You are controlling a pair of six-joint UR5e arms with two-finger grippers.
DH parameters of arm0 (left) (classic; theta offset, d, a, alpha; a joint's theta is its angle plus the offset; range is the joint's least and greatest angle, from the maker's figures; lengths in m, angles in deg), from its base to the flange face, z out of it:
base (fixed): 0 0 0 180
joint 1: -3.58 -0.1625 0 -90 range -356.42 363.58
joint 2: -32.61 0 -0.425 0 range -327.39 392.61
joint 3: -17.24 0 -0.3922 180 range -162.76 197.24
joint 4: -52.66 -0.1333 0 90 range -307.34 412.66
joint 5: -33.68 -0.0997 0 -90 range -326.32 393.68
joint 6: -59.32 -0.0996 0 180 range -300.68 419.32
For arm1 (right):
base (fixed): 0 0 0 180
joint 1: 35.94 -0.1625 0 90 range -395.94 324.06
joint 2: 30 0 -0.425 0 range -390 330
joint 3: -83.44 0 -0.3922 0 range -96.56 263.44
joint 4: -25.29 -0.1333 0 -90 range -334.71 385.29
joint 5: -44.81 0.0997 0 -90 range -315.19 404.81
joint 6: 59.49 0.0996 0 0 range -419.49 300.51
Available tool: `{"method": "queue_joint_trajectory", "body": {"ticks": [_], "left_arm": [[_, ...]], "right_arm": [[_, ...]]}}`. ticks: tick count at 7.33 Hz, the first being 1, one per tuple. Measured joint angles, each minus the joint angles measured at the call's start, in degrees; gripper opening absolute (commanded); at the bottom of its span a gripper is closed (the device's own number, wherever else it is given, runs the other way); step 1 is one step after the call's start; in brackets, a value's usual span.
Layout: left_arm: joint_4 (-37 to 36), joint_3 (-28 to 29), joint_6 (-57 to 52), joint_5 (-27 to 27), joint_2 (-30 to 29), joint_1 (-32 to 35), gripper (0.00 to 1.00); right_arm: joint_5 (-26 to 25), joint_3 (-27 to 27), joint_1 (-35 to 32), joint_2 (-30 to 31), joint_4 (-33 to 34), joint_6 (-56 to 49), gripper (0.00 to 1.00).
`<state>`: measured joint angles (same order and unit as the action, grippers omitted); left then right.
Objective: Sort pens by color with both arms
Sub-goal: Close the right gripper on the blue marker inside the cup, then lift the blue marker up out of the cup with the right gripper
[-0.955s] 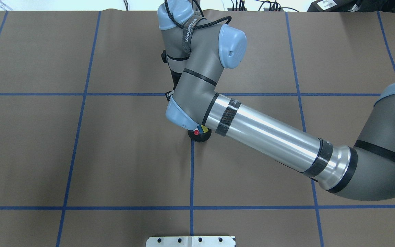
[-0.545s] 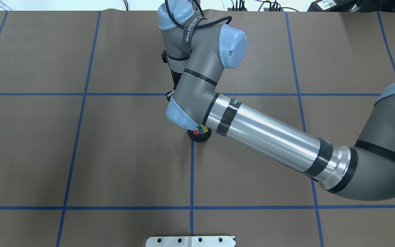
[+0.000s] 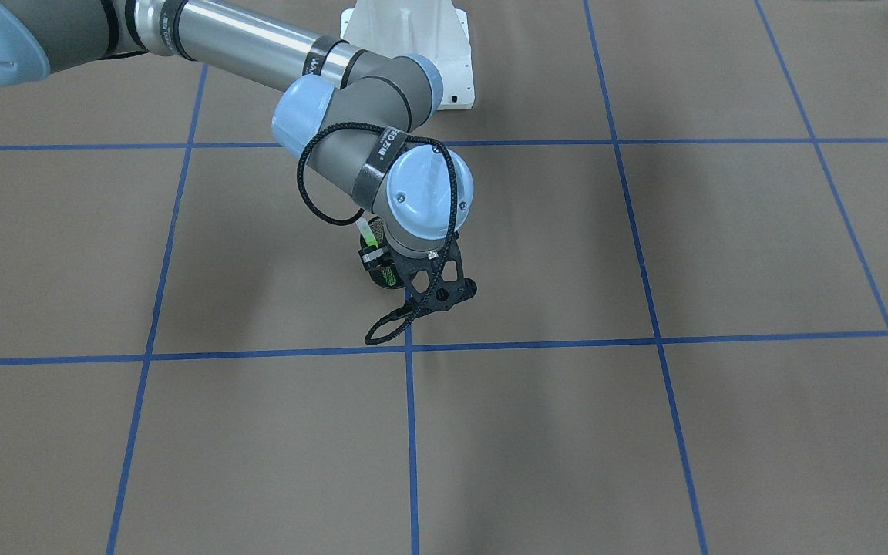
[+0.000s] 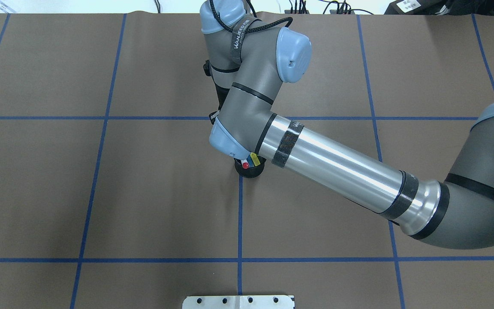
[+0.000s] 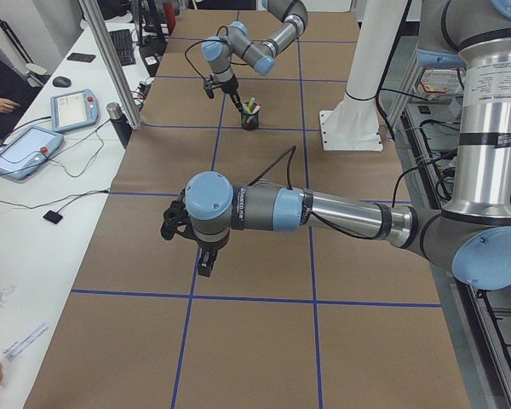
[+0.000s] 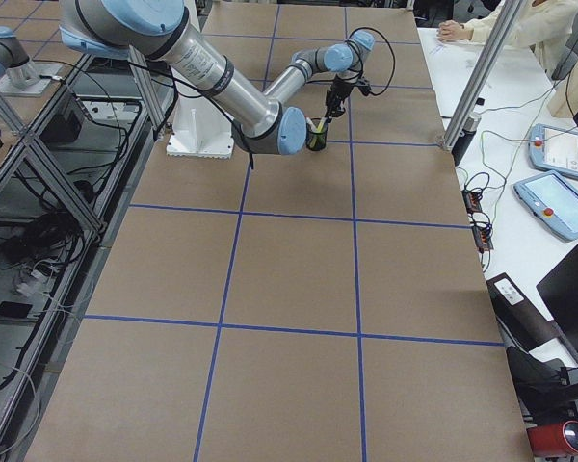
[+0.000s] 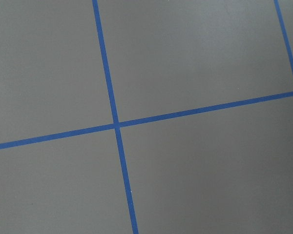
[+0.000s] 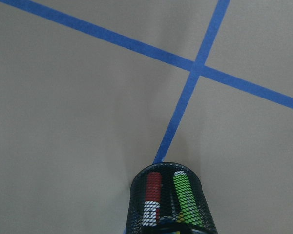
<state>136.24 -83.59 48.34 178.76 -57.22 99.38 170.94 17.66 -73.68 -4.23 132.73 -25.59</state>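
A black mesh cup (image 4: 250, 171) stands at the table's middle on a blue tape line. It holds the red-capped pen (image 4: 245, 165), the blue pen (image 4: 251, 163) and the yellow pen (image 4: 254, 158). The lime green pen (image 3: 368, 231) sticks up out of the cup (image 3: 382, 271). The right wrist view shows the red-capped pen (image 8: 154, 187) and the green pen (image 8: 183, 195) through the mesh. My right arm (image 4: 337, 167) reaches over the cup, and its gripper (image 6: 328, 108) hangs just above the cup on the far side. I cannot tell whether it is open. My left gripper (image 5: 206, 262) hovers over bare table far from the cup, state unclear.
Brown table cover with a blue tape grid (image 7: 115, 124). The white metal base (image 3: 405, 46) stands at the robot's side. Tablets and cables (image 5: 21, 149) lie on a side table. A person (image 6: 501, 24) sits beyond the table's far end.
My right arm's wrist has shifted slightly away from the robot and to the right. The pens and the cup have not moved.
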Motion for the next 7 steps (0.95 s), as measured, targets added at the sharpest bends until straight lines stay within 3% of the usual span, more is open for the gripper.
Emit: {"method": "queue_joint_trajectory", "body": {"ticks": [4, 7], "left_arm": [[0.00, 0.10, 0.00, 0.71, 0.01, 0.00, 1.00], [0.00, 0.15, 0.02, 0.70, 0.00, 0.00, 1.00]], "right_arm": [[0.08, -0.05, -0.05, 0.10, -0.02, -0.06, 0.19], [0.78, -0.24, -0.59, 0.12, 0.05, -0.22, 0.18]]}}
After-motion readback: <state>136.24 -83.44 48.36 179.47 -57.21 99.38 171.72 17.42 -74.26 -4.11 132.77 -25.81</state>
